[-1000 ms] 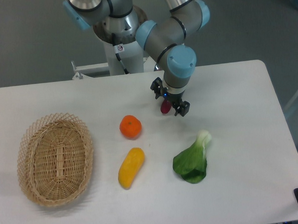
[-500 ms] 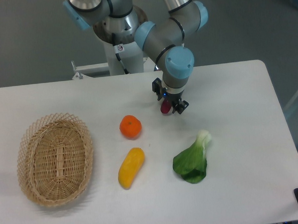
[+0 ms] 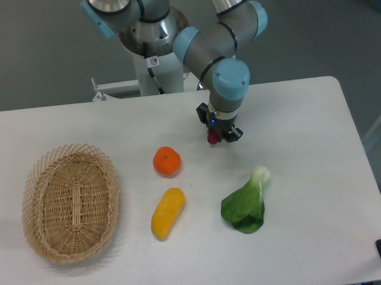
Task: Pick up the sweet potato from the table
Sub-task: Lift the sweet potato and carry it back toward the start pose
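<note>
Your gripper point(image 3: 218, 133) hung straight over the sweet potato point(image 3: 213, 139) on the far middle of the table point(image 3: 307, 174), its jaws drawn in against the sides of it; only a small red patch showed, so its long axis could not be told. The orange point(image 3: 167, 161), the yellow fruit point(image 3: 167, 213), the green vegetable point(image 3: 247, 202) and the basket point(image 3: 70, 203) lay well apart, nearer you, and nothing blocked a straight lift.

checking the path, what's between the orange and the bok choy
Only bare table lies between the orange and the bok choy in the fixed camera view.
</note>
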